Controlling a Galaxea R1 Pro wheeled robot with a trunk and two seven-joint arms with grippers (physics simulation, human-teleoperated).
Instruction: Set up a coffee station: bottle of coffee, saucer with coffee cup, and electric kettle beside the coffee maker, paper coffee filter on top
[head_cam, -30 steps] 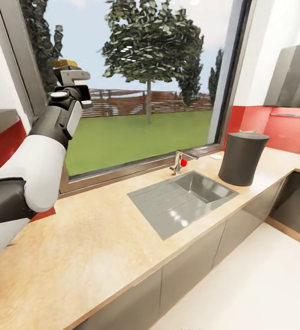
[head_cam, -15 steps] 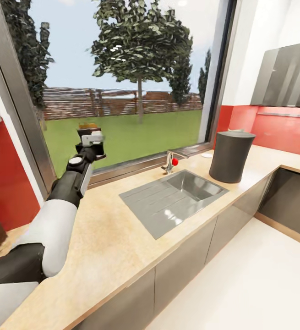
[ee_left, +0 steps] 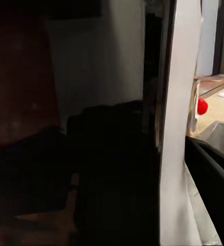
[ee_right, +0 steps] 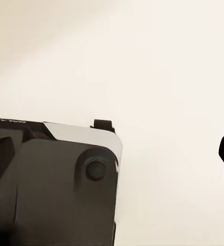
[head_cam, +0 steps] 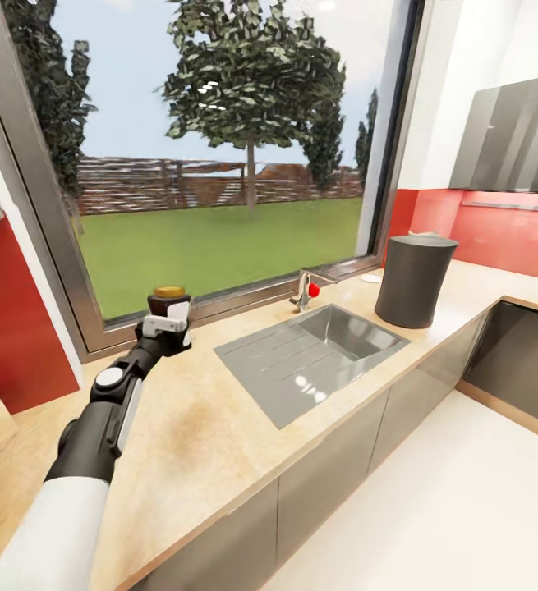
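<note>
The bottle of coffee, a dark jar with a yellow-brown lid, is held by my left gripper, which is shut on it just above the kitchen countertop near the window sill. I cannot tell whether the jar touches the worktop. In the left wrist view the dark jar looms close between the fingers. A tall dark grey tapered machine, apparently the coffee maker, stands on the counter right of the sink. A small flat white disc, likely the saucer, lies behind it by the window.
A steel sink with a red-knobbed tap is set into the counter between the jar and the machine. Grey wall cabinets hang at the right. The right wrist view shows my base over pale floor.
My left arm has come down from head height to just above the counter with the jar in its grip. The view also turned slightly right before that.
</note>
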